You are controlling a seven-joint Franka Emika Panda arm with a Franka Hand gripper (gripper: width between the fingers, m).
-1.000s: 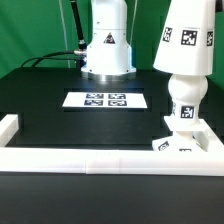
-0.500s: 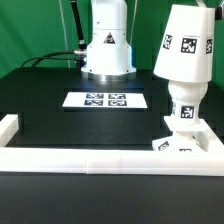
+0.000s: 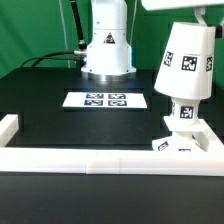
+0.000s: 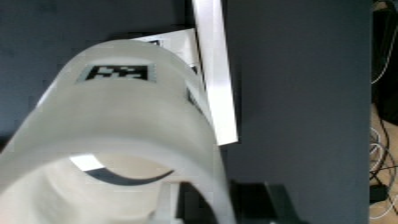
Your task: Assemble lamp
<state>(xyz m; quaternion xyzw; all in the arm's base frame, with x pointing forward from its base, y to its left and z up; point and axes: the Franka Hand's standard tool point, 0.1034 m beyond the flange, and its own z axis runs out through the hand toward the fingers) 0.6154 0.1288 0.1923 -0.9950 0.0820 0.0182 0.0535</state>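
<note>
The white cone shade (image 3: 186, 60) with square tags hangs tilted over the round-headed bulb (image 3: 182, 110). The bulb stands upright on the flat square base (image 3: 190, 142) at the exterior view's right, and the shade's lower rim is around the bulb's head. My gripper (image 3: 186, 10) shows at the top edge, shut on the shade's upper rim. In the wrist view the shade (image 4: 125, 120) fills the lower left of the picture and hides the bulb. My gripper (image 4: 222, 205) clamps the shade's wall, with a dark finger (image 4: 270, 205) outside it.
The marker board (image 3: 105, 100) lies mid-table before the arm's white pedestal (image 3: 107, 45). Long white border rails (image 3: 100, 165) run along the front edge and both sides. One rail (image 4: 214, 70) shows in the wrist view beside the shade.
The shade has come down over the bulb, still tilted. My gripper has come into view at the top of the exterior view.
</note>
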